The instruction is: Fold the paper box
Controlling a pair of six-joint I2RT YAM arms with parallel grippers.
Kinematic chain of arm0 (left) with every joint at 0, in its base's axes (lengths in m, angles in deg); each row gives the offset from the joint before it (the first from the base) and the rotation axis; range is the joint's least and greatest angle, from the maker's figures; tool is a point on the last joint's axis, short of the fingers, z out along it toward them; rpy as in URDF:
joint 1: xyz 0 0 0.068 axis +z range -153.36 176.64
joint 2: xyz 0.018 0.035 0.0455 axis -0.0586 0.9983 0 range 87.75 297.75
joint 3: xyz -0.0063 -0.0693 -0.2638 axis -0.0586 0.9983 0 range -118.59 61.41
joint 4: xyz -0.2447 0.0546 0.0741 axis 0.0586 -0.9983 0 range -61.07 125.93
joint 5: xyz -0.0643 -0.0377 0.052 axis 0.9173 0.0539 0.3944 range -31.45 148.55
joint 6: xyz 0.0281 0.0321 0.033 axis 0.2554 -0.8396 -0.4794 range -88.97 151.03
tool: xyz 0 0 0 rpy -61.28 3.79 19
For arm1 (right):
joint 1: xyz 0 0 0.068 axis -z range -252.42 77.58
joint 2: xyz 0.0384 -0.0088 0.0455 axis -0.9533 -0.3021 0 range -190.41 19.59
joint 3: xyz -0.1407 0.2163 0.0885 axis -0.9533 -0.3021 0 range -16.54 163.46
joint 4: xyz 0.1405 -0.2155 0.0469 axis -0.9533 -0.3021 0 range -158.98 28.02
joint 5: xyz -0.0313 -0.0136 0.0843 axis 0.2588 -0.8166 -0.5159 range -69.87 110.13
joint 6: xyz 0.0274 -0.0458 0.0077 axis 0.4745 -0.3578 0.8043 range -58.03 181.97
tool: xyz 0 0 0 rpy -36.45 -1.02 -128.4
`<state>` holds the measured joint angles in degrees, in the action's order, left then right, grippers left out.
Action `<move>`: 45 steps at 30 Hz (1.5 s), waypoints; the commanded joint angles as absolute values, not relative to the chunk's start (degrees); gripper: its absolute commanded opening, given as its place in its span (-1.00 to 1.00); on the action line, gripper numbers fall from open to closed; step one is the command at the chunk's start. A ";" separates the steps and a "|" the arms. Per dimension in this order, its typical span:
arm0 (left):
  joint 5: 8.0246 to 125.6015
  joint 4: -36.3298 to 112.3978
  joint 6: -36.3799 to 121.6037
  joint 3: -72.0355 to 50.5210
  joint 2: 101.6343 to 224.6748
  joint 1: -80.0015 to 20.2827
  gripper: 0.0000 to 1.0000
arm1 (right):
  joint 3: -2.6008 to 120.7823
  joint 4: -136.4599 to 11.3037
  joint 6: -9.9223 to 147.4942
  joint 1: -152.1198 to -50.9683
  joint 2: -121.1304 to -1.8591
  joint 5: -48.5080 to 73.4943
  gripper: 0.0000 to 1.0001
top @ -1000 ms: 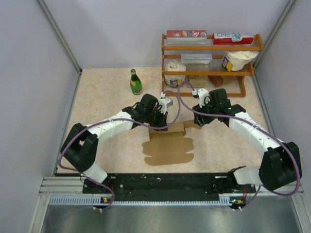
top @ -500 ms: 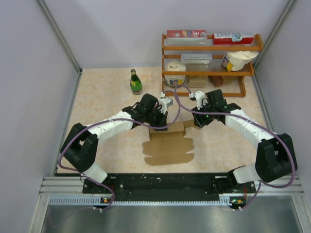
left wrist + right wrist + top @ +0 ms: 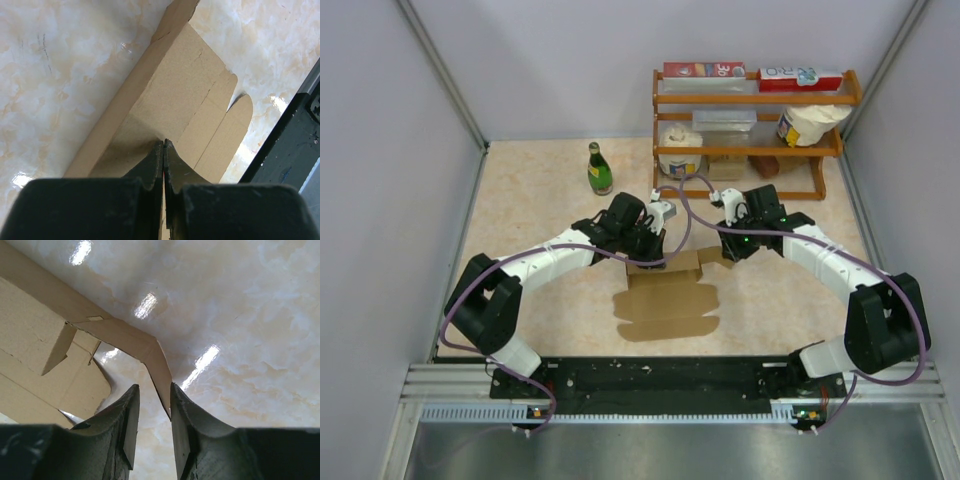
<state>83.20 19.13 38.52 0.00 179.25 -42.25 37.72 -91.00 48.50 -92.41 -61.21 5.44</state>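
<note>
The paper box (image 3: 668,300) is a plain brown cardboard sheet lying mid-table, its far strip raised. My left gripper (image 3: 648,258) is at that raised far edge. In the left wrist view its fingers (image 3: 164,142) are pressed together, with nothing visible between them. My right gripper (image 3: 725,255) is at the box's far right corner. There its jaws (image 3: 155,390) stand partly apart around a pointed end flap (image 3: 155,360). The flap rests against the right finger, with a gap to the left one.
A green bottle (image 3: 599,168) stands at the back left of centre. A wooden rack (image 3: 750,130) with printed cartons and white tubs fills the back right, close behind the right arm. A black rail (image 3: 660,378) runs along the near edge. Grey walls enclose the sides.
My right gripper has moved down slightly at the box's right flap and its jaws have narrowed around it. The left arm and the box have stayed put.
</note>
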 commanded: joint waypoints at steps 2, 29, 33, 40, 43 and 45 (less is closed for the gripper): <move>83.42 19.67 38.41 -1.96 179.15 -42.38 -1.00 | 38.39 -91.78 50.89 -91.75 -60.83 5.11 -0.45; 83.60 19.85 38.68 -1.52 178.80 -42.47 -1.00 | 37.60 -94.50 53.80 -93.07 -57.93 3.35 -0.86; 83.60 19.93 38.77 -1.43 178.80 -42.47 -1.00 | 37.60 -94.94 54.24 -94.03 -57.58 3.35 -0.88; 83.34 19.93 38.85 -1.17 178.63 -42.56 -1.00 | 37.51 -95.47 55.47 -95.18 -57.50 3.35 -0.94; 83.34 19.94 38.85 -1.25 178.63 -42.47 -1.00 | 37.42 -95.91 55.55 -95.62 -57.41 3.61 -0.99; 83.34 20.02 38.85 -1.17 178.63 -42.47 -1.00 | 37.42 -96.00 55.82 -95.97 -57.32 3.87 -1.00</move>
